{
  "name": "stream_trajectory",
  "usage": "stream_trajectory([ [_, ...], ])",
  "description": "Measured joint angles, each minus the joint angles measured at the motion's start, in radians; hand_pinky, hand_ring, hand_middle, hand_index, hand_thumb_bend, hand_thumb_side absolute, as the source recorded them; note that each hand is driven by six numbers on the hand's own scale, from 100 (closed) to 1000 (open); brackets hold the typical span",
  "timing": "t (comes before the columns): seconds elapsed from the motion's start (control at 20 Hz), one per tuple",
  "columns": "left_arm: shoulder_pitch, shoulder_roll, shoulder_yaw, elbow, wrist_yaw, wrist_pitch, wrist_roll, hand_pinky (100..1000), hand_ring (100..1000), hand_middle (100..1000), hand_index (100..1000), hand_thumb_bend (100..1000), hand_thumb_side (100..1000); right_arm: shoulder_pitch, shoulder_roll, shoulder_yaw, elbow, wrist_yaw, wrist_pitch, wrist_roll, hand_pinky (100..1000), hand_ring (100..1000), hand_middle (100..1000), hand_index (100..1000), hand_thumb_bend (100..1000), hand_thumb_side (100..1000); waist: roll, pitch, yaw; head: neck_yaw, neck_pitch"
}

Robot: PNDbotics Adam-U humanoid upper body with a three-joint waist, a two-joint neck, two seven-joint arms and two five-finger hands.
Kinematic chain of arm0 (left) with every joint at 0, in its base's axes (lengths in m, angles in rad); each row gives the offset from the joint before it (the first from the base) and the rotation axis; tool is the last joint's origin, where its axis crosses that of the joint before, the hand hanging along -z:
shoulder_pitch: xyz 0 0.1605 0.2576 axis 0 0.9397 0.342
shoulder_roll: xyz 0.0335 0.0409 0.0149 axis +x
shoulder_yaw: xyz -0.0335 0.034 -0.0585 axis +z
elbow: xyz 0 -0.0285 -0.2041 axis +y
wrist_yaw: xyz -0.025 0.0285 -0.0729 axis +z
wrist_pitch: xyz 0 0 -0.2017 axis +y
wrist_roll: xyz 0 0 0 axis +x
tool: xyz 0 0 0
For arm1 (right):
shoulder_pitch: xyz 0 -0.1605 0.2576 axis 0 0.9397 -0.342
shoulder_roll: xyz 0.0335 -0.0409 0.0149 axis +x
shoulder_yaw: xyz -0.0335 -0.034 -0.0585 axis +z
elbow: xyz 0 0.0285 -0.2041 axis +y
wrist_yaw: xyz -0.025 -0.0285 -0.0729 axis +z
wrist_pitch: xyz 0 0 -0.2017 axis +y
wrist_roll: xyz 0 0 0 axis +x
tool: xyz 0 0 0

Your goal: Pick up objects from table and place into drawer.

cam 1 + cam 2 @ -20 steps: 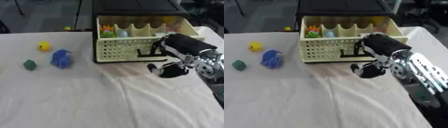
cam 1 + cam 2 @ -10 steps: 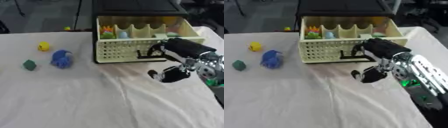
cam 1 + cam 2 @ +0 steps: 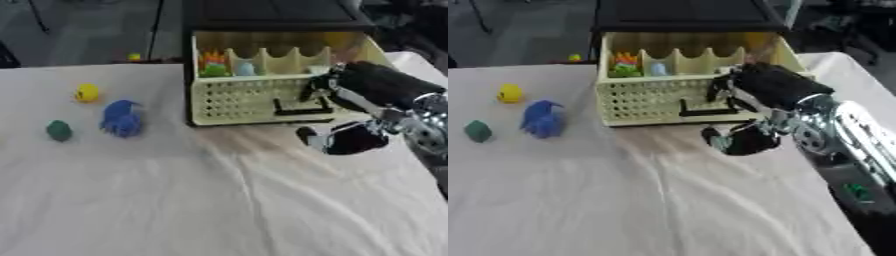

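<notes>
A cream perforated drawer (image 3: 254,100) stands open at the back of the table, with an orange-and-green thing (image 3: 210,65) and a pale blue thing (image 3: 245,67) in its compartments. On the white cloth to the left lie a yellow toy (image 3: 86,93), a blue toy (image 3: 121,119) and a small dark green toy (image 3: 59,130). My right hand (image 3: 350,140) hangs just in front of the drawer's right front corner, fingers curled, with nothing seen in them. Its black back (image 3: 381,85) crosses the drawer's right end. The left hand does not show.
A dark cabinet (image 3: 271,12) rises behind the drawer. A small yellow-green thing (image 3: 133,57) lies at the table's far edge. White cloth (image 3: 175,200) covers the table, with folds in front of the drawer. The table's right edge runs close to my right arm.
My right hand dipped a little in front of the drawer, then came back up and slightly right. The toys and the drawer have not moved.
</notes>
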Motion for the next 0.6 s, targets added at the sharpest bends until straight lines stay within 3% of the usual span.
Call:
stream_trajectory([
  [0.15,0.000,0.000,0.000,0.000,0.000,0.001,0.001,708,790,848,960,254,990,0.000,-0.003,-0.008,0.000,-0.001,-0.006,-0.019,100,100,100,853,333,384,0.000,0.000,-0.001,0.003,-0.001],
  [0.2,0.000,0.000,0.000,0.000,0.000,0.001,0.001,708,790,848,960,253,990,0.000,-0.004,-0.011,0.000,-0.003,-0.009,-0.026,100,100,100,847,168,487,0.000,0.000,-0.001,0.003,-0.001],
  [0.25,0.000,0.000,0.000,0.000,0.000,0.001,0.001,708,790,848,960,254,990,-0.004,-0.004,-0.015,0.000,-0.006,-0.012,-0.034,100,100,100,839,369,367,0.000,0.000,-0.001,0.004,-0.001],
  [0.5,0.003,0.000,0.005,0.000,0.000,0.001,0.005,707,791,850,960,257,986,-0.039,-0.011,-0.080,0.000,-0.054,-0.006,-0.171,100,100,100,763,348,420,0.001,-0.001,-0.007,0.042,0.001],
  [0.6,0.003,0.000,0.005,0.000,0.000,0.001,0.006,706,792,856,957,273,973,-0.049,-0.011,-0.125,0.000,-0.098,0.021,-0.295,100,116,100,710,316,554,0.003,-0.001,-0.007,0.069,0.003],
])
